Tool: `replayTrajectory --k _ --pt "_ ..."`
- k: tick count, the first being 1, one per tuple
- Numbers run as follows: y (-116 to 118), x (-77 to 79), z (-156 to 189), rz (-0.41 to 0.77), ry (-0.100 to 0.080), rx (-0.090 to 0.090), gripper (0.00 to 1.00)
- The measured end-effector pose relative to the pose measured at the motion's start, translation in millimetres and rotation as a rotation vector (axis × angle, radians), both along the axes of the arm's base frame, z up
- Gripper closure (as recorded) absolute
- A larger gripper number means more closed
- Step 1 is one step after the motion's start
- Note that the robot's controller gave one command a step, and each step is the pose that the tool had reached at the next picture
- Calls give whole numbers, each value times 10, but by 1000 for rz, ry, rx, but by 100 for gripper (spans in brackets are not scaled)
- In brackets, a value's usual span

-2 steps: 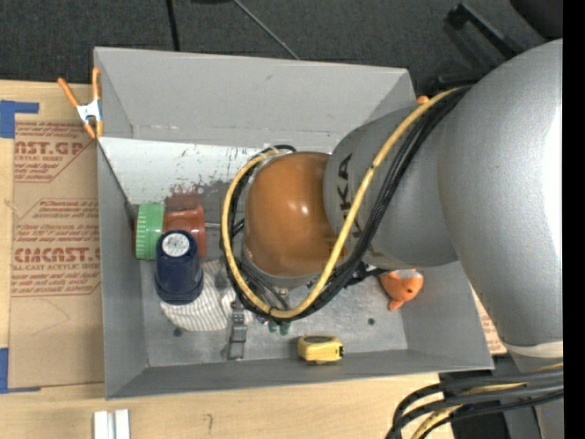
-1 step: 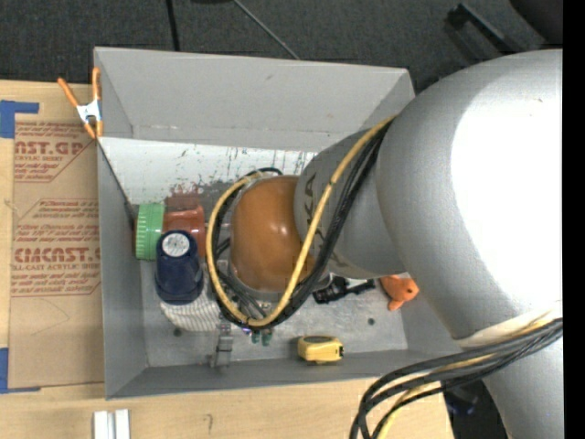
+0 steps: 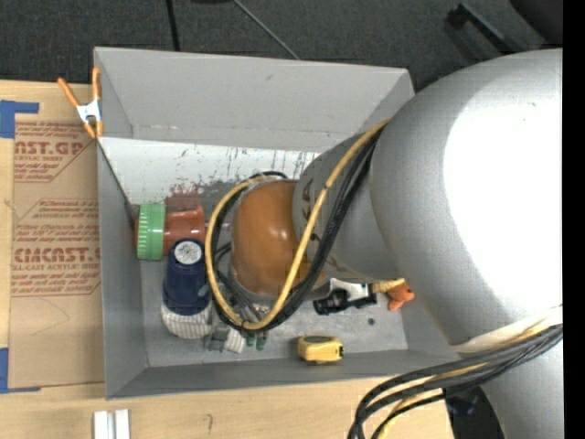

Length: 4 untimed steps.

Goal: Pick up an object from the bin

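Observation:
A little of my gripper point(image 3: 230, 338) pokes out from under the arm near the bin's front wall. Just left of it stands a dark blue bottle point(image 3: 186, 280) with a round white label on top, resting on a white ribbed piece point(image 3: 186, 323). Behind that lies a reddish-brown bottle point(image 3: 186, 221) with a green cap point(image 3: 150, 231), along the left wall. I see nothing held in the gripper.
A yellow tape measure point(image 3: 320, 348) lies at the front wall, right of the gripper. A black and white tool point(image 3: 347, 298) with an orange tip point(image 3: 398, 293) lies further right. The arm with its orange cover and looped cables hides the bin's middle and right.

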State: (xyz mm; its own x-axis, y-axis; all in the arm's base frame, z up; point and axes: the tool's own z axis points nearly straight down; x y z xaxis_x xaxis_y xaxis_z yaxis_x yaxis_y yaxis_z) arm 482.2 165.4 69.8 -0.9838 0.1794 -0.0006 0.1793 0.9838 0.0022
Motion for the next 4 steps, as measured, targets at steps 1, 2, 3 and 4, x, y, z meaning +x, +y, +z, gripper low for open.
replayTrajectory --k 1,2,3,4 --pt "0 0 0 0 0 0 100" --pt "-4 -14 46 0 5 -2 100" --pt "-5 -20 204 0 6 -2 100" --pt "0 -4 319 0 1 0 100"
